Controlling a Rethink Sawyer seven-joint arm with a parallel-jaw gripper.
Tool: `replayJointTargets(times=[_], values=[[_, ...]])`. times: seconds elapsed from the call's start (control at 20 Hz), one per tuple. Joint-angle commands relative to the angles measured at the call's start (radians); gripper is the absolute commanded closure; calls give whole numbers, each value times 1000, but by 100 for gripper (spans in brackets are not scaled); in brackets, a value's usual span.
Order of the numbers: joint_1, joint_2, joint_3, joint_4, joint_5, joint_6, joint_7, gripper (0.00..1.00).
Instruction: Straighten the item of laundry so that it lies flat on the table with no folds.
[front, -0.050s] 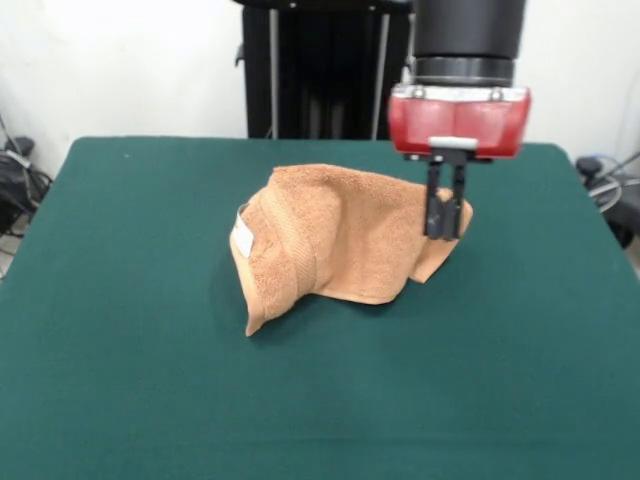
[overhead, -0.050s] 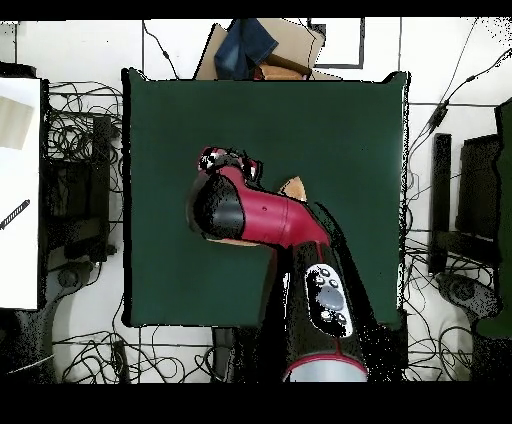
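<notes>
Beyond my counter's far edge in overhead view: cardboard box w/ dark blue cloth on it. Tangled black cables on floor both sides. White panel at one edge. Front view: black stand against white wall, dark gear at side edge

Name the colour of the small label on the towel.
White; the label on the towel shows best in the front view.
</notes>
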Motion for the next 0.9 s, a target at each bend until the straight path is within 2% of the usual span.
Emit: replayJointTargets(times=[0.05,0.3,0.9], values=[[-39,21,68,87,-24,-53,171,100],[-76,22,95,118,-51,-88,165,100],[-83,50,89,144,-84,-190,177,100]])
